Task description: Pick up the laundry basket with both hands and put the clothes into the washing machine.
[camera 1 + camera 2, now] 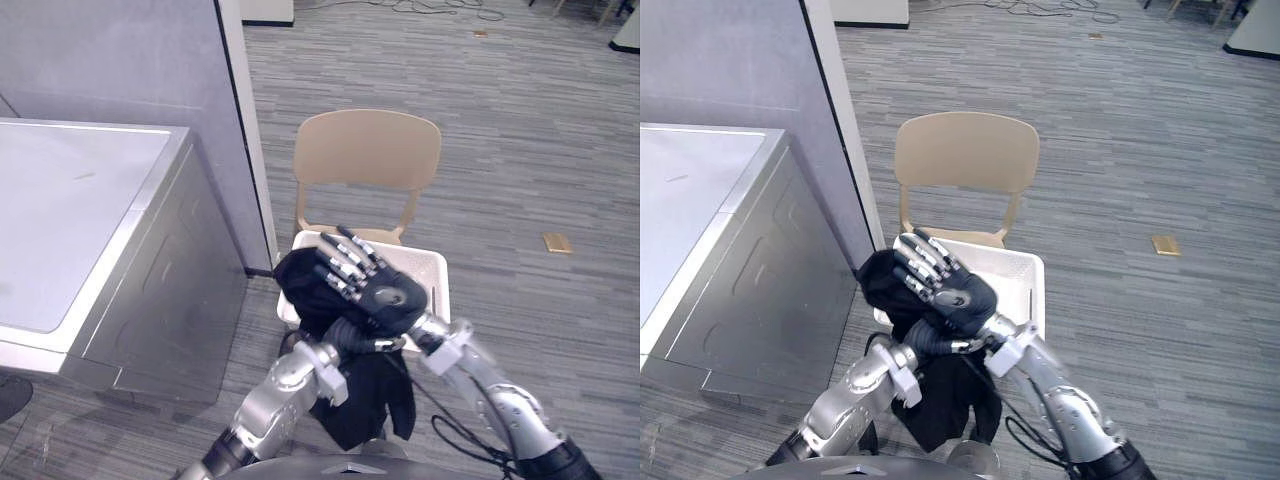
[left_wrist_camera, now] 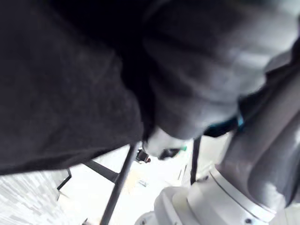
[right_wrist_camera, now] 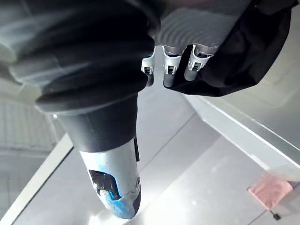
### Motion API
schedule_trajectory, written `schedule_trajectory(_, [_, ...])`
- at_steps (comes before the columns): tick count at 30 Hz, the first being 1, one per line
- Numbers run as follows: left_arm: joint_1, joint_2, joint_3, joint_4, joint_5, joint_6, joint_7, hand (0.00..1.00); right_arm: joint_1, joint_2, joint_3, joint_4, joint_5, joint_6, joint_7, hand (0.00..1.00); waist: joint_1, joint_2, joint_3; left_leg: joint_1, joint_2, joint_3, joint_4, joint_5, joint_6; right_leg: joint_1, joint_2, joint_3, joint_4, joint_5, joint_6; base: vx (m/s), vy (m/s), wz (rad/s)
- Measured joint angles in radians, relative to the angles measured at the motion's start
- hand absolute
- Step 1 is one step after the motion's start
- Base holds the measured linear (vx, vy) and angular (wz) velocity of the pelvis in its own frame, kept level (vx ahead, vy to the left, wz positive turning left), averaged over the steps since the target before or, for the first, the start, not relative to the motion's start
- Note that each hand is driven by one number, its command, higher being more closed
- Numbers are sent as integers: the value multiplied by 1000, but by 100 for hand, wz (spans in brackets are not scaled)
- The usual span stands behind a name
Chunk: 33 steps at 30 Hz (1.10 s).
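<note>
A: Where are the clothes?

B: A black bundle [image 1: 300, 285] is held up above the left side of the basket [image 1: 428, 262], and one length hangs past the rim toward the floor. The white basket sits on the seat of a tan chair [image 1: 365, 150].

A: And the hands?

B: The right hand [image 1: 385, 290] moves above the bundle, its fingers [image 1: 345, 258] spread and fairly straight, neither pressing the cloth nor pinching it. The left hand [image 1: 348, 336] comes up underneath, buried in the cloth, and is holding it.

A: How will the load handle?

B: It is soft, limp and light, I'd judge. It will sag and trail, and the hanging length could snag on the rim or slip free. Gather it at the thick middle, not by an edge. The basket looks like stiff, light plastic, and neither hand has it. Take it at opposite rims so it stays level.

A: And the washer?

B: The washer [image 1: 90, 230] stands just to the left, against a grey partition [image 1: 130, 60]. Its top looks flat and closed.
</note>
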Motion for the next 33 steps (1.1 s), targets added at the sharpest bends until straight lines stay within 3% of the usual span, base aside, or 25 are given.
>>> schedule_trajectory(4, [-118, -22, 26, 8, -13, -32, 11, 100, -118, 47, -109, 8, -55, -13, 5, 0, -47, -10, -2, -9, -1, 21, 0, -1, 0, -22, -1, 22, -1, 5, 4, -21, 12, -13])
schedule_trajectory(7, [-150, -42, 95, 22, -30, -38, 37, 100, -210, 233, -169, 94, -98, -60, -39, 0, -86, -10, -10, -27, 1, 41, 0, 0, 1, -54, 2, 43, -4, 14, 13, 2, 2, -16])
schedule_trajectory(11, [-119, -36, 124, 62, -33, -38, 41, 100, -180, 412, -195, 173, -117, -80, -107, 0, -94, -11, -10, -26, 1, 44, 0, -1, 1, -51, 3, 44, -15, 16, 15, 38, -6, -6])
schedule_trajectory(13, [-94, -26, 126, 64, -33, -33, 41, 100, -150, 460, -195, 178, -117, -80, -120, 0, -90, -11, -10, -23, 1, 43, 0, -2, 1, -46, 4, 42, -19, 17, 16, 21, -4, 0])
schedule_trajectory(24, [77, -13, 174, 96, -33, -30, 40, 100, -62, 654, -194, 363, -132, -71, -125, 0, -87, -18, -15, -6, 0, 16, 0, -5, 2, 1, 4, 17, -46, 28, 21, -27, 1, 5])
schedule_trajectory(33, [190, -18, 188, 144, -33, 0, 40, 100, -61, 658, -216, 588, -157, -69, -176, 0, -90, -7, -23, -1, -1, 11, 0, -4, 2, 19, 3, 14, -63, 36, 22, -3, -2, 2])
